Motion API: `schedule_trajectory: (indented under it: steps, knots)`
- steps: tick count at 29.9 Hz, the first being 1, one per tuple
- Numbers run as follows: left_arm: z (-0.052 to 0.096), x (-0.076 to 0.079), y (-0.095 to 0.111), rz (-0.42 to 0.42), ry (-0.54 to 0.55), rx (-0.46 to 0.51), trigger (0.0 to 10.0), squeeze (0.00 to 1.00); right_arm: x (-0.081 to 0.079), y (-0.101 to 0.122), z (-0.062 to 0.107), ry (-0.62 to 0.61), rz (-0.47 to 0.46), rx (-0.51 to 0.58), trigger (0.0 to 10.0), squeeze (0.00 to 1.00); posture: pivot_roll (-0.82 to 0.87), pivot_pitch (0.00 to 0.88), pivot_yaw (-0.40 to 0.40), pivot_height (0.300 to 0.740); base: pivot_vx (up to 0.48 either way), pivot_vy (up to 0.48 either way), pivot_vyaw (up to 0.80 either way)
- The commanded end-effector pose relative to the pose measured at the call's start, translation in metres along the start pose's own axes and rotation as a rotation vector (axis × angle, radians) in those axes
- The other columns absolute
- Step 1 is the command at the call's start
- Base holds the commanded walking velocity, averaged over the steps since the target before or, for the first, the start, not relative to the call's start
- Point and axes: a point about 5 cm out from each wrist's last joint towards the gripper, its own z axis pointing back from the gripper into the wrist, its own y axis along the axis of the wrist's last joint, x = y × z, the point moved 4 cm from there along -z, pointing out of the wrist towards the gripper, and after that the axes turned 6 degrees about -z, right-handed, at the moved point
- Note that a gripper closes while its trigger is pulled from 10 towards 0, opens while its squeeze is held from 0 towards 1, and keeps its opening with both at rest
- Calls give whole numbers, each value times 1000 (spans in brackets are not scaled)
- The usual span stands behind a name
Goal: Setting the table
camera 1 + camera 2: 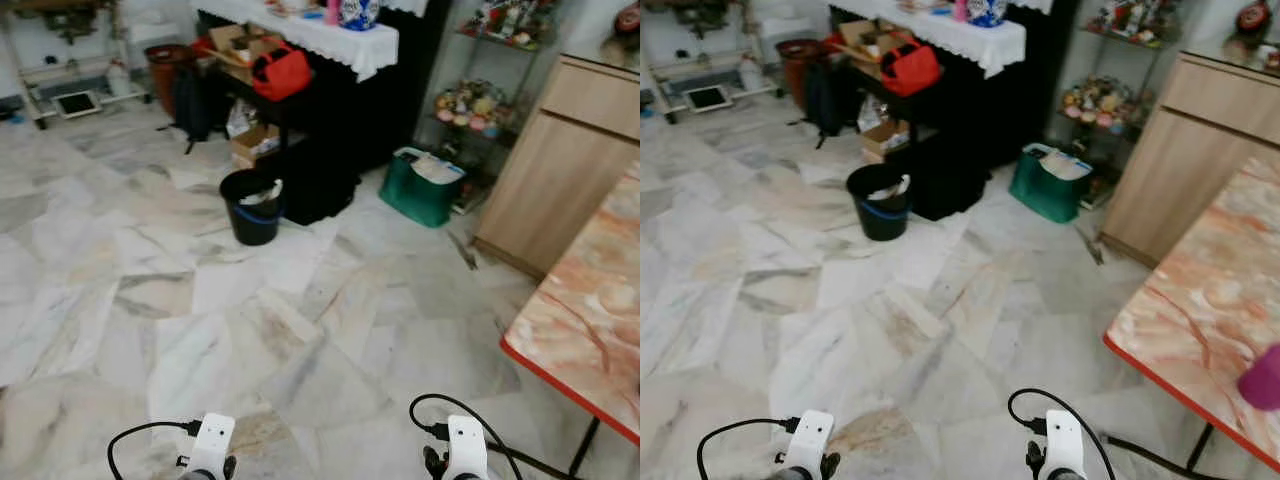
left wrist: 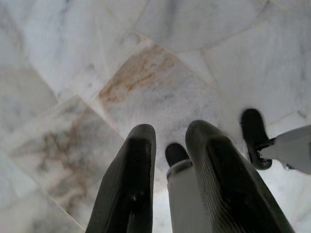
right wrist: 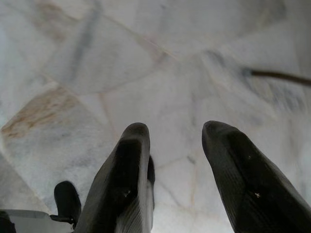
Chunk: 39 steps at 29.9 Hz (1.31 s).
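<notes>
In the left eye view, a marble-tiled floor (image 1: pixel 250 330) is seen spreading ahead, and the corner of a dining table (image 1: pixel 590 320) with a pinkish marbled top and a red edge is seen on the right. A black bucket (image 1: pixel 251 207) stands on the floor near a dark cabinet draped with a white lace cloth (image 1: pixel 320 35), on a shelf of which a red bag (image 1: pixel 280 72) is kept. A green bag (image 1: pixel 420 187) is set beside a wooden sideboard (image 1: pixel 560 170). The white wrists of both arms are glimpsed low in the picture, well apart from the table. In the right eye view, the same room is shown, and a magenta object (image 1: pixel 1263 378) is seen resting on the table top at the picture's right edge; what it is cannot be told, as it is cut off. It lies well to the right of both arms and is touched by neither. In the left wrist view, the left gripper (image 2: pixel 167 145) is pointed down at the floor tiles, its fingers parted by a narrow gap with nothing held between them; the robot's own foot is seen beyond. In the right wrist view, the right gripper (image 3: pixel 175 141) is likewise aimed at the floor, its fingers spread wide and released, nothing being grasped.
</notes>
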Motion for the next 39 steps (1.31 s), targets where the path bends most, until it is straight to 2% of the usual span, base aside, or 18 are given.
schedule_trajectory:
  steps: [1, 7, 10, 32, 39]
  knots:
    - [-1, 9, 2, 0, -28, 10, 10000, 0, 9, 3, 0, -28, -12, 7, 10000, 0, 85, 0, -54, 740, 0, 0, -769]
    - [-1, 10, 4, -29, -37, 22, 10000, 0, 10, 3, 1, -32, -16, 8, 10000, 0, 84, 0, -55, 740, 0, -91, -755]
    - [-1, 10, 5, -24, -38, 25, 10000, 0, 10, 3, 1, -33, -18, 9, 10000, 0, 84, 0, -57, 740, 0, -303, -750]
    - [-1, 10, 7, -11, -35, 27, 10000, 0, 9, 4, 0, -32, -20, 7, 10000, 0, 85, 0, -59, 740, 0, 0, -750]
    - [-2, 9, 7, -21, -29, 19, 10000, 0, 8, 6, 0, -32, -36, 23, 10000, 0, 83, 0, -54, 740, 0, 0, 0]
